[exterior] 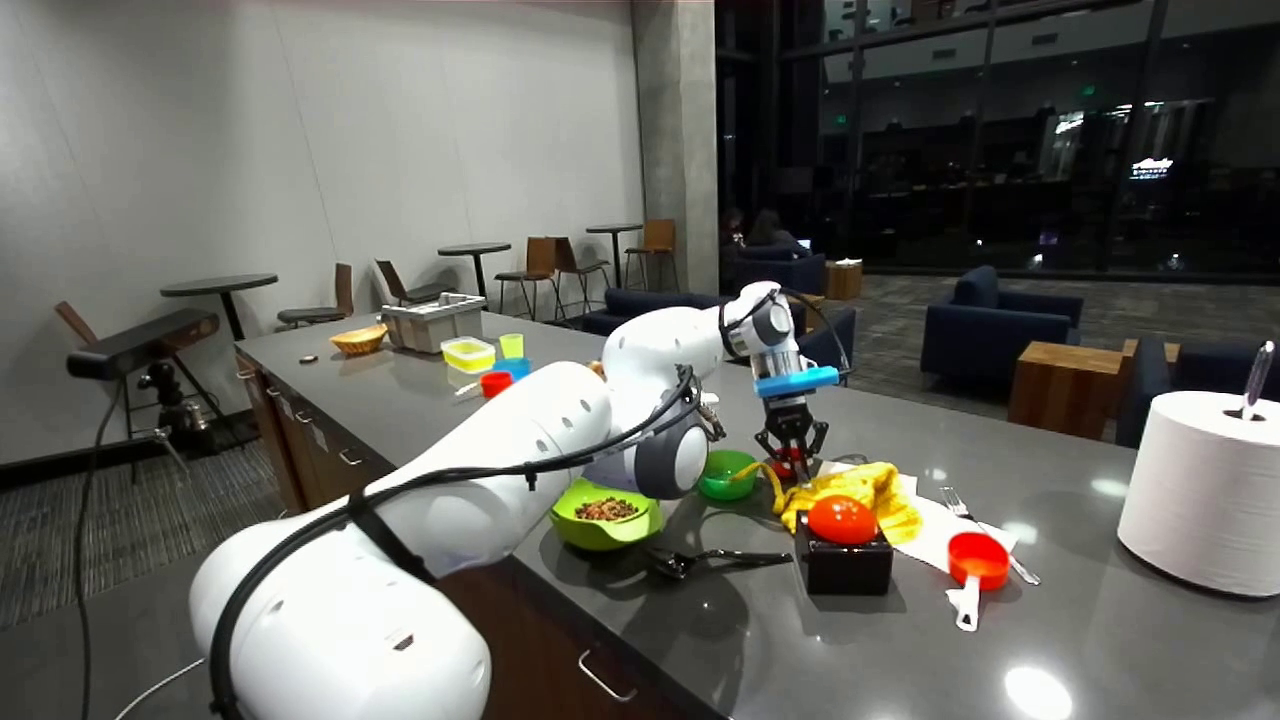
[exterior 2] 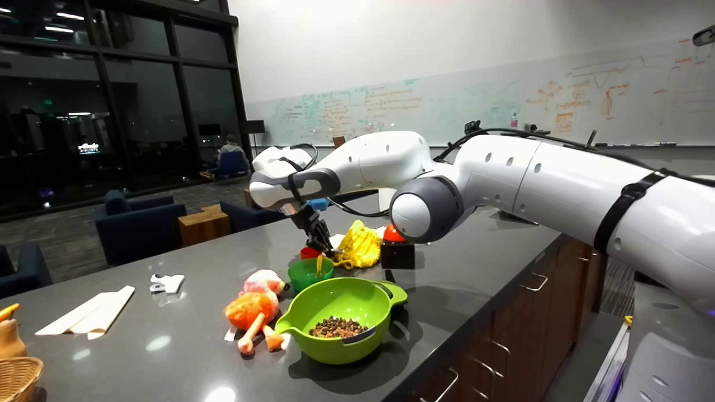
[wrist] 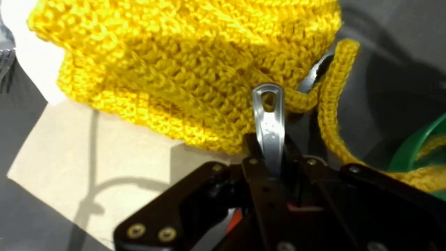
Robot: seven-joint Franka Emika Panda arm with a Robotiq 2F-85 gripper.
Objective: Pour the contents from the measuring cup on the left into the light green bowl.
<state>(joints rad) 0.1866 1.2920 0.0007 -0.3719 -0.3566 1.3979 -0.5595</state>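
Note:
The red measuring cup shows in an exterior view (exterior: 784, 467) under my gripper (exterior: 797, 472). It also shows as a small red patch behind the green cup in an exterior view (exterior 2: 309, 253). In the wrist view its metal handle (wrist: 269, 122) stands between my fingertips (wrist: 270, 150), which appear shut on it. Only slivers of red show behind the fingers; the cup's contents are hidden. I cannot tell whether it touches the counter. The light green bowl (exterior: 575, 535) stands near the counter edge, with dark and reddish grains inside; it is large in an exterior view (exterior 2: 335, 350).
A yellow crocheted cloth (wrist: 174, 76) lies beside the gripper; its cord runs into a green cup (exterior 2: 304, 276). A black box with a red button (exterior: 845, 565), black utensil (exterior: 715, 558) and second red measuring cup (exterior: 978, 560) are nearby. A plush toy (exterior 2: 254, 307) lies by the bowl.

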